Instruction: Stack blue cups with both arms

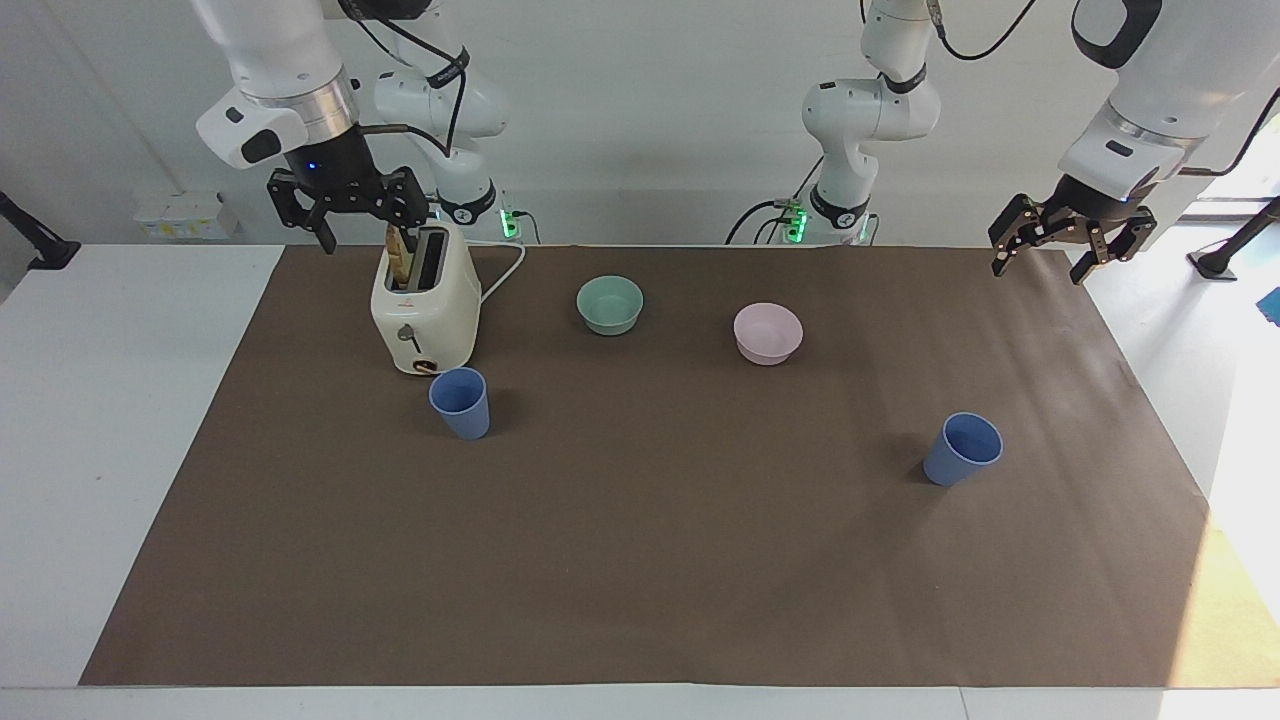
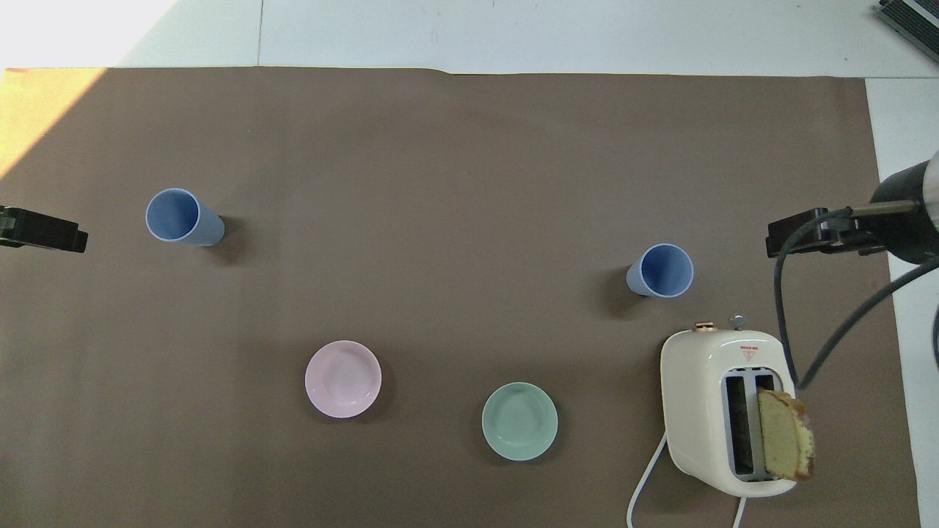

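Two blue cups stand upright and well apart, apparently one per arm, while the left gripper and right gripper hang spread and empty.

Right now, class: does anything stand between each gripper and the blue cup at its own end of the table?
Right gripper: nothing stands between it and the nearer cup; the toaster is off to one side. Left gripper: nothing visible blocks its cup.

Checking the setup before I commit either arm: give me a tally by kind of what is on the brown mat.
Blue cups: 2
Bowls: 2, mint-green bowl and pink bowl
Toaster: 1
Bread slice in the toaster: 1
Total: 6
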Available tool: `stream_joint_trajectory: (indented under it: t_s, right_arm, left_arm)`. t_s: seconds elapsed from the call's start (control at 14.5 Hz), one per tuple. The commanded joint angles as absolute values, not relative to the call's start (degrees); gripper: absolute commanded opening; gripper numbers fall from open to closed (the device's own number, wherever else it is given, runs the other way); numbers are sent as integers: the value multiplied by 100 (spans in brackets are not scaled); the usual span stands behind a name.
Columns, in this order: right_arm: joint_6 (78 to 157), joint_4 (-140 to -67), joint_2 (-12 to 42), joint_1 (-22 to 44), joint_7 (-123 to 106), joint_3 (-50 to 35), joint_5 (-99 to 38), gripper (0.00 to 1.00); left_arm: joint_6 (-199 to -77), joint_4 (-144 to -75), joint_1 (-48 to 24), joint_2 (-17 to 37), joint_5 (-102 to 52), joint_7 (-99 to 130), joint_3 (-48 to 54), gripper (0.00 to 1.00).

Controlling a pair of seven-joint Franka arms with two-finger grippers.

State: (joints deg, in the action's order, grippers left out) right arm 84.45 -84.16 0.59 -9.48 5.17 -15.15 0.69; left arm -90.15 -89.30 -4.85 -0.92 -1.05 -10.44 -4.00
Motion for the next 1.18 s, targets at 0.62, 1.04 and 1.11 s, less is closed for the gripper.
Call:
stream_joint_trajectory:
  t_s: [0.62, 1.04, 1.11]
  right_arm:
    - [8534, -8490, 26, -1028, 589, -1547, -53, 100]
    - [8534, -8490, 26, -1028, 589, -1547, -53, 100]
    - [8534, -8482, 26, -1028, 589, -1547, -53, 100]
  left_arm:
    - [-8991, -9123, -466, -272, -167, -1072, -387, 100]
    - [-9000, -9176, -466, -290, -167, -1072, -387, 100]
    - [-9000, -9176, -466, -290, -167, -1072, -387, 100]
